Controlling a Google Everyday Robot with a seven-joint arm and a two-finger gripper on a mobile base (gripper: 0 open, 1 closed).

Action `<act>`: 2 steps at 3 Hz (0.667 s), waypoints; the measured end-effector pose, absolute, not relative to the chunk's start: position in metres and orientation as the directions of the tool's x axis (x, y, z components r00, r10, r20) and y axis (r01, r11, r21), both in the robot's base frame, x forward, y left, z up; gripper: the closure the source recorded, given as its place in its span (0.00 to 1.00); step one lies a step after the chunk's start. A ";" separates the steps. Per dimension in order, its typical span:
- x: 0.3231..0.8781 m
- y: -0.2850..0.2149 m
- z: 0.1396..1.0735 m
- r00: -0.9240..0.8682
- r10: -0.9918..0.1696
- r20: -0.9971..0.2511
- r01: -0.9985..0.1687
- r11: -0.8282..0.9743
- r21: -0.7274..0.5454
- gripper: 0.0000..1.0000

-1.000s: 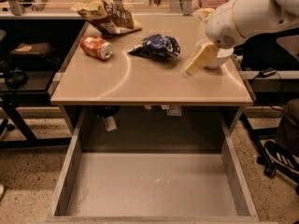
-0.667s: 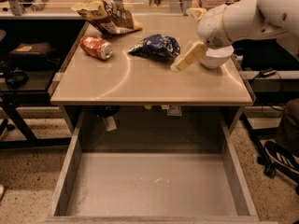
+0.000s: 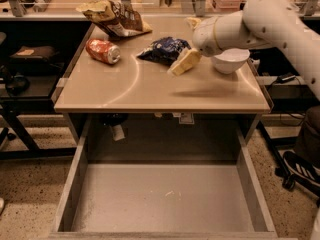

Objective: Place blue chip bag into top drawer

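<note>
Inspector: The gripper has shifted left, now just beside the blue chip bag near the desk's back edge; it is open and empty.
Clerk: Progress?
Inspector: Bag not yet lifted; top drawer stands open.

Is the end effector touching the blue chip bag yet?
Cannot tell. In the camera view the end effector overlaps the blue chip bag at its right edge, but its shadow lies on the table in front, so it may hang above.
</note>
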State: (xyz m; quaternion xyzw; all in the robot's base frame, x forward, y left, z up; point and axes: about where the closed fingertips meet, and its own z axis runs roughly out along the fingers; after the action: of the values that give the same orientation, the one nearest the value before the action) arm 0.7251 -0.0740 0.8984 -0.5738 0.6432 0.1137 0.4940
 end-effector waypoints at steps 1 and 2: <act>0.747 -0.062 0.878 0.122 -0.658 -0.743 -0.853 0.313 -0.418 0.00; 0.766 -0.055 0.861 0.093 -0.703 -0.705 -0.849 0.314 -0.425 0.00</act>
State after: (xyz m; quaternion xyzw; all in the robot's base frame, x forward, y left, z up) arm 0.7663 -0.0555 0.8608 -0.5801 0.6686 0.0798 0.4583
